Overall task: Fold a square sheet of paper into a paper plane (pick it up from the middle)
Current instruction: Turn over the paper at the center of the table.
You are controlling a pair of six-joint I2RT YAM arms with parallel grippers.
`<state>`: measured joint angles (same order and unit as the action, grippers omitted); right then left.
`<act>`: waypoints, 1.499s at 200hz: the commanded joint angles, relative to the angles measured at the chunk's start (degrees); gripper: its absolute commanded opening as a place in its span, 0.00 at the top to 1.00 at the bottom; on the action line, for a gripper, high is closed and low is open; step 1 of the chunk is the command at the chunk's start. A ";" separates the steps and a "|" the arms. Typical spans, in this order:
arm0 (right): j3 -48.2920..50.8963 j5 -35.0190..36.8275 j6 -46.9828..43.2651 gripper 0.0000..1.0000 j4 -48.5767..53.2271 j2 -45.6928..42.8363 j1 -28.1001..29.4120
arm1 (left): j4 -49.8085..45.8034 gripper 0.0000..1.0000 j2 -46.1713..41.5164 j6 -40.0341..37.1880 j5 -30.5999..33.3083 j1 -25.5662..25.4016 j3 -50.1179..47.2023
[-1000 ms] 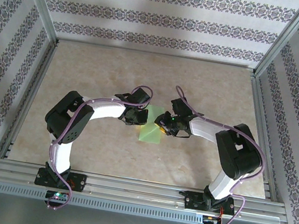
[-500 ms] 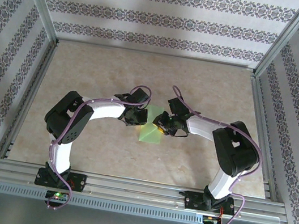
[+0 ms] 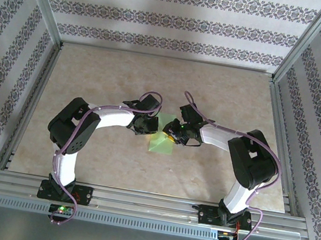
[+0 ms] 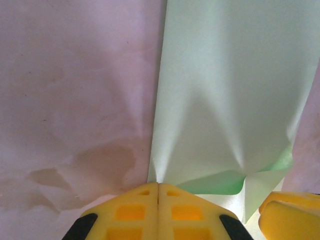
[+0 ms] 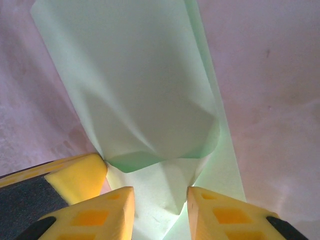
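The square sheet of paper [image 3: 161,140], light green, lies doubled over on the table between both grippers. Its upper layer bulges up [image 5: 140,90], with creases fanning from a pinch point [image 4: 225,90]. My left gripper [image 3: 148,125] is shut on the sheet's left edge, yellow jaws pressed together [image 4: 158,185]. My right gripper [image 3: 174,133] faces it from the right. Its jaws stand apart [image 5: 160,192], with a fold of the sheet lying between them. The left gripper's yellow finger [image 5: 75,172] sits just left of them. The paper plane is not yet finished.
The beige marbled table [image 3: 226,94] stretches behind and to both sides of the arms. Metal frame posts [image 3: 44,2] and patterned walls close in the workspace. An aluminium rail [image 3: 147,201] runs along the near edge at the arm bases.
The right gripper has edged slightly left toward the sheet and its jaws have narrowed a little. The left gripper has stayed shut in place.
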<state>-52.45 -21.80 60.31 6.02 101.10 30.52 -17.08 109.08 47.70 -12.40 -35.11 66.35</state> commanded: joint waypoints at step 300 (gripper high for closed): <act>7.36 -7.55 0.95 0.80 -13.49 0.01 0.77 | -4.19 0.99 -0.19 1.79 0.89 0.66 -1.02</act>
<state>-45.56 -28.49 61.69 -6.13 99.94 30.55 -17.12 109.03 48.53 -12.36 -35.11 66.24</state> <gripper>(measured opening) 0.206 0.047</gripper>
